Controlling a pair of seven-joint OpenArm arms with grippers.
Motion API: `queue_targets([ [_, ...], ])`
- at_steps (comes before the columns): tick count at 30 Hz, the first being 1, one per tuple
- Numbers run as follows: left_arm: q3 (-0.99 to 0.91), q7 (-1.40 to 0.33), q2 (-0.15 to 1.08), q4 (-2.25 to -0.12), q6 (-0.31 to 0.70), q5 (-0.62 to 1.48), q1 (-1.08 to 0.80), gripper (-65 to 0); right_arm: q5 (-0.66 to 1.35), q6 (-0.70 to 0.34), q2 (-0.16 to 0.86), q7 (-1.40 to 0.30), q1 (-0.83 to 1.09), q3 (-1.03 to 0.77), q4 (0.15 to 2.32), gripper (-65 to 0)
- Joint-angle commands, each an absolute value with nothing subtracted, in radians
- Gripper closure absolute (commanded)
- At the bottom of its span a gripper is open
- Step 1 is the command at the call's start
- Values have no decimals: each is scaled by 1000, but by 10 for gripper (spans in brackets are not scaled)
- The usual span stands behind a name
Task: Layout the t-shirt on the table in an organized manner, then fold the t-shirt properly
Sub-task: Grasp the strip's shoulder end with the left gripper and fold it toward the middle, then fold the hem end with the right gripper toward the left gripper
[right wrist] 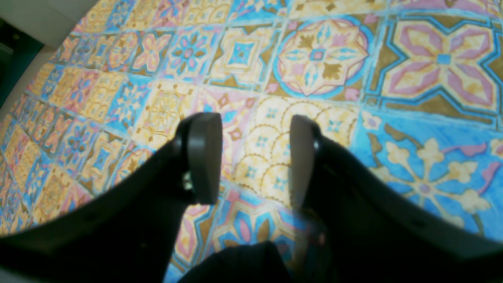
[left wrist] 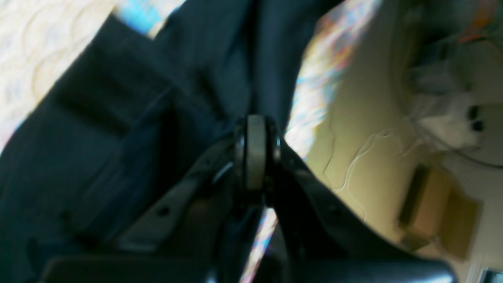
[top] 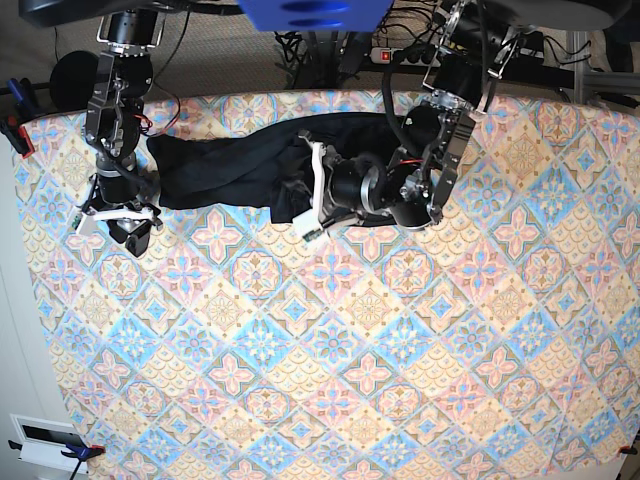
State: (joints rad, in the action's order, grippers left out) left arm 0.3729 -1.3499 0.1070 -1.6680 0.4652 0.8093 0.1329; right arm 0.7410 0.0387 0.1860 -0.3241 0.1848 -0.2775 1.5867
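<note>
Base view, from above: the worktop [top: 330, 370], covered in pastel diamond-tile cloth, carries the black t-shirt [top: 235, 165] along its far edge. The garment lies bunched and elongated, one end stretching toward the right arm's side, the other gathered under the left arm.

Left claw [top: 312, 190]: held well above the worktop, its white-tipped fingers at the middle of the t-shirt. Left wrist view (blurred): the left claw [left wrist: 256, 151] is pressed together, its pale pads meeting with dark t-shirt [left wrist: 118, 118] fabric bunched around and between them; patterned worktop [left wrist: 322, 78] shows beside the cloth.

Right claw [top: 118, 215]: poised over bare patterned cloth, just beside the near end of the t-shirt, apart from it. Right wrist view: the right claw [right wrist: 255, 157] is spread, nothing between its grey pads [right wrist: 202, 157], with only worktop [right wrist: 322, 59] tiles beneath. A dark shape at the bottom edge of this view cannot be identified.
</note>
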Motion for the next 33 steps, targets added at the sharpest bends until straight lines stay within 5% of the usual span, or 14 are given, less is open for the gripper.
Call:
queue_targets([
  [1, 369, -1307, 114, -1685, 470, 878, 162, 0, 748, 31, 199, -302, 174, -282, 1606, -265],
  [11, 160, -1244, 254, -1684, 470, 1040, 124, 0, 748, 22, 214, -305, 182, -289, 1532, -266],
  [14, 157, -1241, 291, -1684, 470, 1040, 102, 0, 757, -65, 248, -317, 179, -289, 1497, -266],
  [22, 157, -1173, 337, -1681, 470, 1038, 42, -7, 766, -97, 249, -575, 176, -467, 1489, -355],
  [33, 159, -1176, 338, -1681, 464, 1038, 42, -8, 969, -266, 384, -1006, 179, -578, 1478, -356],
])
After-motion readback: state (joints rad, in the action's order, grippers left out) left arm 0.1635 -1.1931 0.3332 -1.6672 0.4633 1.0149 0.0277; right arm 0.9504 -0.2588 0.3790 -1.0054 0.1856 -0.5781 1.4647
